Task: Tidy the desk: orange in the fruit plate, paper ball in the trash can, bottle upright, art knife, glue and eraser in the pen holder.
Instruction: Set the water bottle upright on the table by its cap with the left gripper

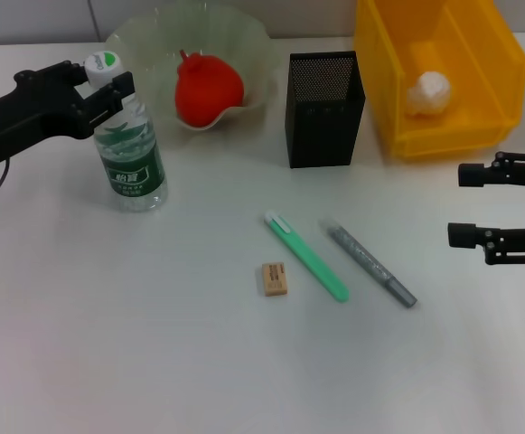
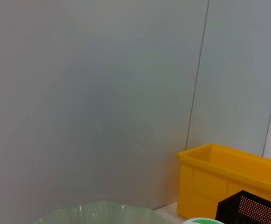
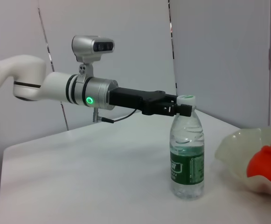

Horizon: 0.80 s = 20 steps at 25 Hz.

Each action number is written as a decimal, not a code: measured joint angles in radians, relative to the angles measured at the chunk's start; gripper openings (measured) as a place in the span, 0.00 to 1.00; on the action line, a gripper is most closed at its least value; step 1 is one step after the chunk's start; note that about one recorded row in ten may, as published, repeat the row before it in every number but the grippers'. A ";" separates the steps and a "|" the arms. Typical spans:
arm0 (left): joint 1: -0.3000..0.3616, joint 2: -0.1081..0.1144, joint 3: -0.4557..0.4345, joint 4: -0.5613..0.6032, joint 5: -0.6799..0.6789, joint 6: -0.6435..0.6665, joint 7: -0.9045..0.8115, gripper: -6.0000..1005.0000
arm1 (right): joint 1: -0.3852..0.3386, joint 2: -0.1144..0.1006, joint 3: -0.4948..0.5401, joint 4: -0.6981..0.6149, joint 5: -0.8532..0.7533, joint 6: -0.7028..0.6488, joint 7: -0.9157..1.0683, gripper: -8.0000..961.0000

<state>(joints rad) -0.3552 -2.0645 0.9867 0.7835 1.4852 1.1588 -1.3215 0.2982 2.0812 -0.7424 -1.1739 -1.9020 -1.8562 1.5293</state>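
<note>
Bottle point(image 1: 133, 154) upright near the counter's point(image 1: 154, 344) far left corner, white cap on. My left hand point(image 1: 108, 86) is at its neck, fingers closed on the bottle just under the cap; the right wrist view shows the same grip, arm level, bottle base flat on the counter.

Orange point(image 1: 208, 89) sits in the plate point(image 1: 244, 41) at the far edge, just beside the bottle. Holder point(image 1: 325, 108), black mesh, stands next along the far edge, toward the right. Trash can point(image 1: 479, 54), yellow, fills the far right corner; paper ball point(image 1: 429, 92) lies inside it.

Mid-counter, three things lie flat. Eraser point(image 1: 275, 278) lies nearest the front edge. Knife point(image 1: 305, 256), green, lies diagonally just beside the eraser, not touching it. Glue point(image 1: 368, 262), grey stick, lies roughly parallel to the knife, on its right, apart from it.

My right hand point(image 1: 465, 205) hovers at the right edge, above the counter, fingers spread apart, nothing between them, well apart from the glue.

Left wrist view: only plate rim, bottle cap, holder top and trash can show against the wall.
</note>
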 joint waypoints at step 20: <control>0.079 0.001 -0.068 0.096 -0.008 0.128 0.009 0.81 | 0.006 0.000 0.002 -0.045 -0.003 0.000 0.062 0.79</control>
<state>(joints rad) -0.2765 -2.0639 0.9191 0.8792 1.4774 1.2868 -1.3128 0.3041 2.0814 -0.7405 -1.2186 -1.9046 -1.8562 1.5912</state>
